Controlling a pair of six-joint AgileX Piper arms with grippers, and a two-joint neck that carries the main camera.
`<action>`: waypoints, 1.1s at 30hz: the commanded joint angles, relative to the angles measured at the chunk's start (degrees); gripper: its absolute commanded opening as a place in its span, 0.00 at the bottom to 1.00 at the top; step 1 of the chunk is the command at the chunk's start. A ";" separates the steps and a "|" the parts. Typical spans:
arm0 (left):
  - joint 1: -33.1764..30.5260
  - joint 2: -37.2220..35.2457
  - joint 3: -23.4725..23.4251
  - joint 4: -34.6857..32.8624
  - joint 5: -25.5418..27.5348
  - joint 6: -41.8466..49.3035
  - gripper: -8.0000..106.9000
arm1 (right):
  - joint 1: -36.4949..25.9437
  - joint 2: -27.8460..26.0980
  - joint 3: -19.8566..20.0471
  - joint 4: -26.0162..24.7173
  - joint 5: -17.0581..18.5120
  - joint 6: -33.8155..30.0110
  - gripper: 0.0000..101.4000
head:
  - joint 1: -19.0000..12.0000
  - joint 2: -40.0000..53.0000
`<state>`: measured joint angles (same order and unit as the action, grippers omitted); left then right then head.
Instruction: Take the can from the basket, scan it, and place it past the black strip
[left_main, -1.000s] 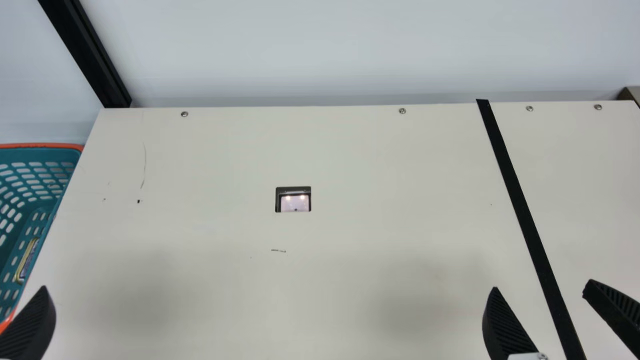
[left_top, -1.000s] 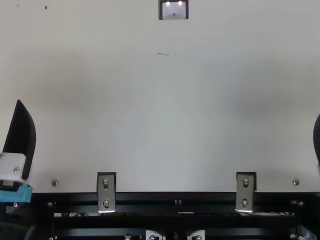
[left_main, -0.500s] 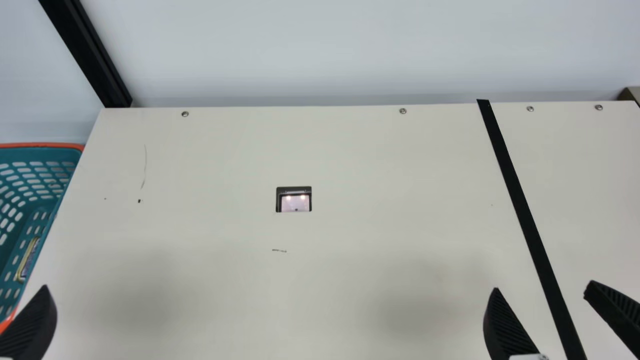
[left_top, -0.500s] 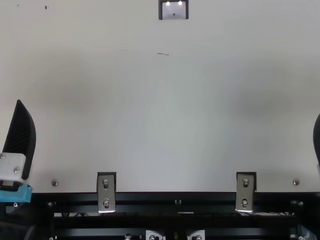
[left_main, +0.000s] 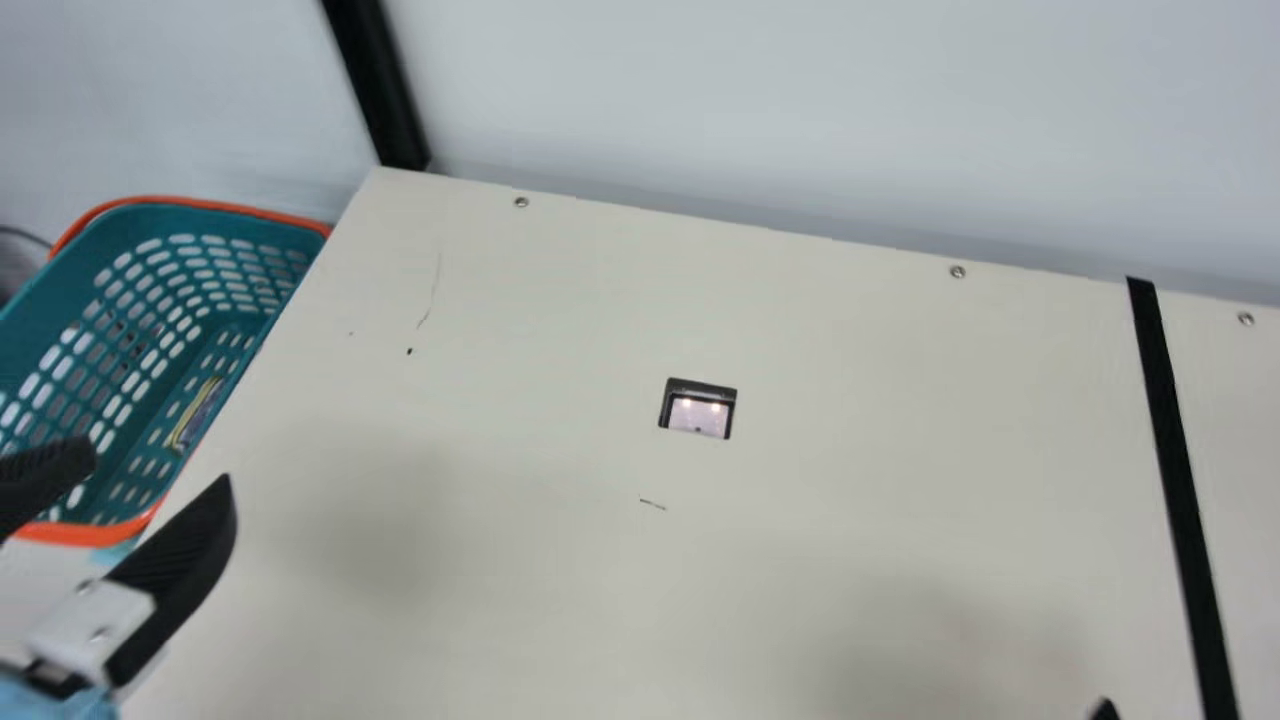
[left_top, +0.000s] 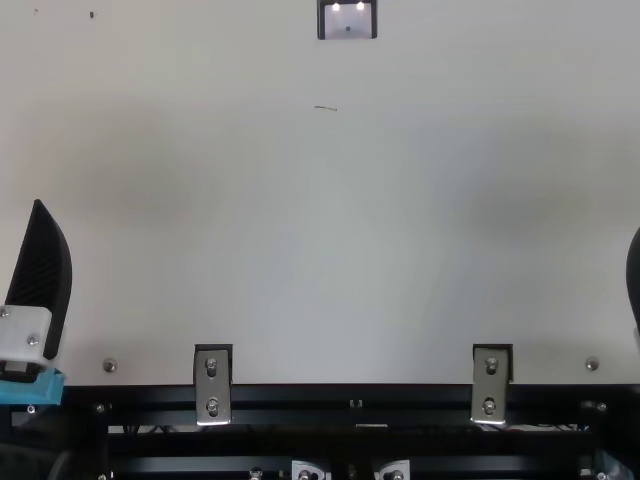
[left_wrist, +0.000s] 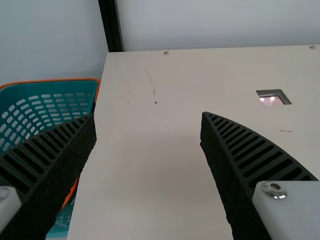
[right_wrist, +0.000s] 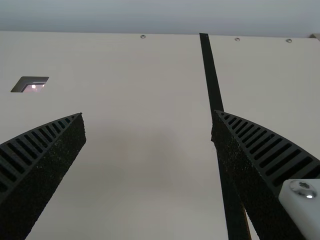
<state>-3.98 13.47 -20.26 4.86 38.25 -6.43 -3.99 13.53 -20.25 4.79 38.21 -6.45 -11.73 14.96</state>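
Can (left_main: 195, 413) is resting inside the teal, orange-rimmed basket (left_main: 200, 203), close to its wall beside the bench (left_main: 550, 300). Near the basket, the left end effector (left_main: 160, 465) is holding its fingers spread; well apart from the basket, the right end effector (left_top: 634, 280) is gaping open.
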 joint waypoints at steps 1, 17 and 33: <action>0.00 0.00 0.00 0.00 0.00 0.00 0.85 | 0.00 0.00 0.00 0.00 0.00 0.00 1.00 | -2.00 2.65; 0.00 0.00 0.00 0.00 0.00 0.00 0.85 | 0.00 0.00 0.00 0.00 0.00 0.00 1.00 | -6.29 14.73; 1.09 2.03 -0.54 1.33 -1.20 -0.81 0.85 | 0.00 0.00 0.00 0.00 0.00 0.00 1.00 | -6.29 14.73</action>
<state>-3.12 14.73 -20.53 5.91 37.50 -6.84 -3.99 13.53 -20.25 4.79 38.21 -6.45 -16.72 28.45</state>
